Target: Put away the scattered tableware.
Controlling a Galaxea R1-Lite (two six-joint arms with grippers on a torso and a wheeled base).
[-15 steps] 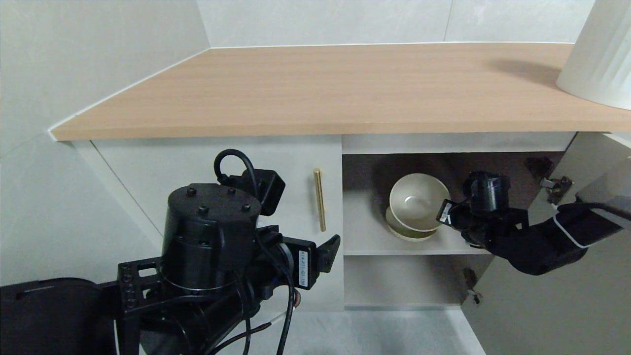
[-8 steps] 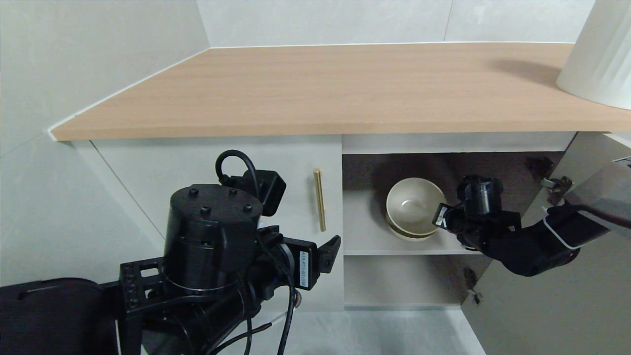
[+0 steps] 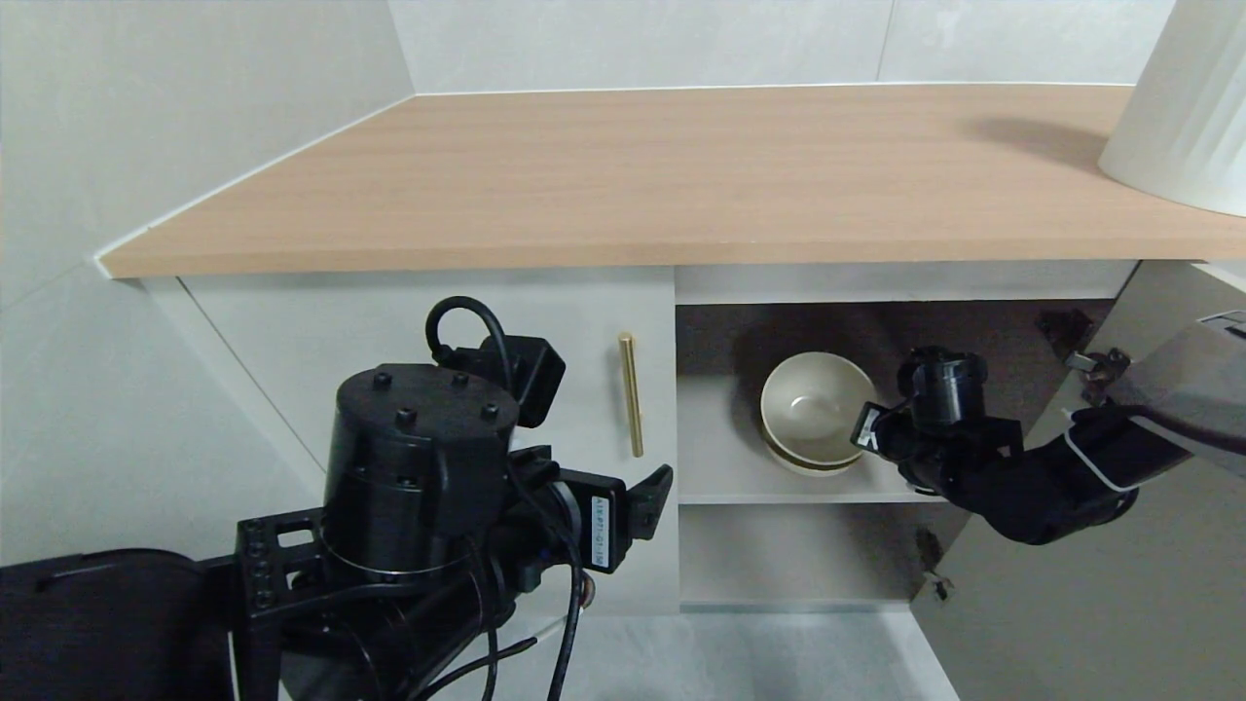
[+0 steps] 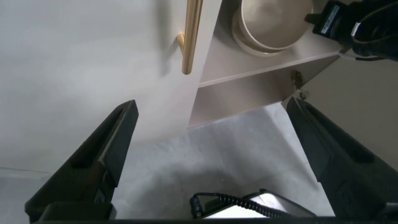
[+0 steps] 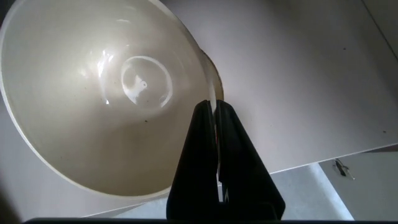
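Bowl (image 3: 816, 409): pale cream, round, glossy inside. It sits right of centre in the head view, on the upper shelf (image 3: 715, 458) of the open cabinet bay. It is nested over a second pale dish (image 3: 813, 467), whose edge shows beneath its near side. Whether its full weight rests on that dish cannot be told.

Left gripper (image 4: 211, 109): lower left of centre in the head view, in front of the closed cabinet door (image 3: 409, 312). It is black, with its two fingers spread wide apart and nothing between them. It is well apart from the bowl.

Door handle (image 3: 631, 394): a slim brass bar, upright, at the right edge of the closed door, just left of the open bay.

Desk (image 3: 633, 175): a light wood top across the upper half of the frame, running over the whole cabinet.

Lower shelf space (image 3: 779, 555): below the bowl's shelf, pale and shadowed.

Right gripper (image 5: 215, 115): right of centre in the head view, reaching into the open bay from the right. Its black fingers are pinched together on the bowl's right rim, one pad inside the wall and one outside.

Open door (image 3: 1071, 604): swung out at the lower right, with a metal hinge (image 3: 1095, 365) above it.

White ribbed object (image 3: 1183, 117): upper right corner, standing on the desk.
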